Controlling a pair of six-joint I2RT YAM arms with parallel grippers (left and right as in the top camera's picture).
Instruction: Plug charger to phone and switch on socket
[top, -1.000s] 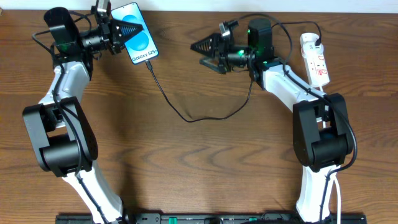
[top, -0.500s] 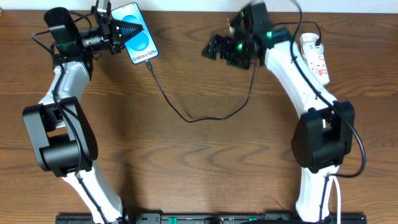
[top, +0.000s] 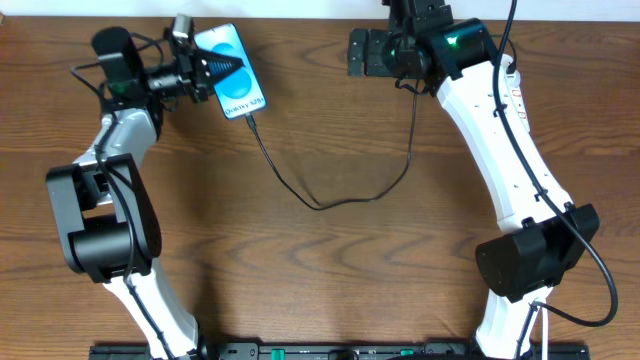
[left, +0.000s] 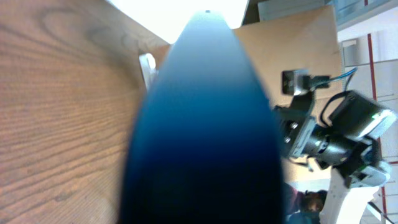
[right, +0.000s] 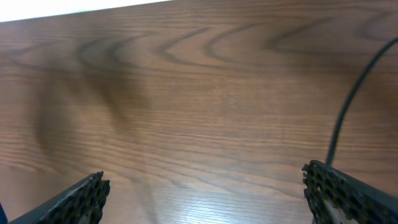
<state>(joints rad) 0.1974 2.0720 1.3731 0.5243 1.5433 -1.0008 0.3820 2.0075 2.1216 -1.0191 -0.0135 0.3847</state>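
Observation:
The phone (top: 238, 85), its blue screen up, is held up over the far left of the table. My left gripper (top: 216, 68) is shut on it, one black finger lying across the screen. In the left wrist view a blurred blue shape (left: 205, 124) fills the middle. The charger cable (top: 320, 204) runs from the phone's near short edge in a loop across the table and up behind my right arm. My right gripper (top: 357, 52) hovers open near the far edge, holding nothing. The right wrist view shows its gripper (right: 214, 199) open over bare wood beside the cable (right: 348, 106). The socket (top: 518, 100) is mostly hidden by my right arm.
The wooden table (top: 300, 280) ends at a white wall along its far edge. My right arm (top: 500, 140) stretches across the right side of the table, above the socket. A black rail (top: 320, 351) runs along the near edge.
My right arm has swung up and toward the far edge, and it now covers most of the socket. The left gripper and the phone have shifted slightly right and turned.

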